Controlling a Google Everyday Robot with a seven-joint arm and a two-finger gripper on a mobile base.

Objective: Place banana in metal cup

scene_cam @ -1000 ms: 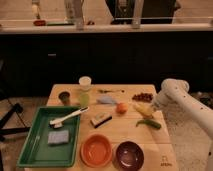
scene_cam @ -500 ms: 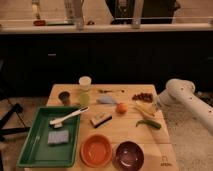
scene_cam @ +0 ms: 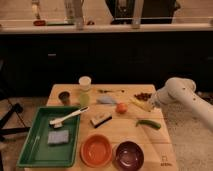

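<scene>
The pale-yellow banana (scene_cam: 138, 104) is held up off the wooden table (scene_cam: 115, 132) by my gripper, right of the round orange fruit (scene_cam: 121, 108). The small dark metal cup (scene_cam: 64, 96) stands upright at the table's far left, well away from the banana. My gripper (scene_cam: 151, 103) reaches in from the right on the white arm (scene_cam: 177, 91). It is low over the table, at the banana's right end.
A white cup (scene_cam: 85, 81) and a light green cup (scene_cam: 84, 99) stand near the metal cup. A green pod (scene_cam: 149, 124) lies at the right. An orange bowl (scene_cam: 96, 150) and a dark bowl (scene_cam: 129, 155) are in front. A green tray (scene_cam: 30, 150) holds a brush and sponge.
The arm has shifted slightly left and up with the banana. The other objects on the table have not moved.
</scene>
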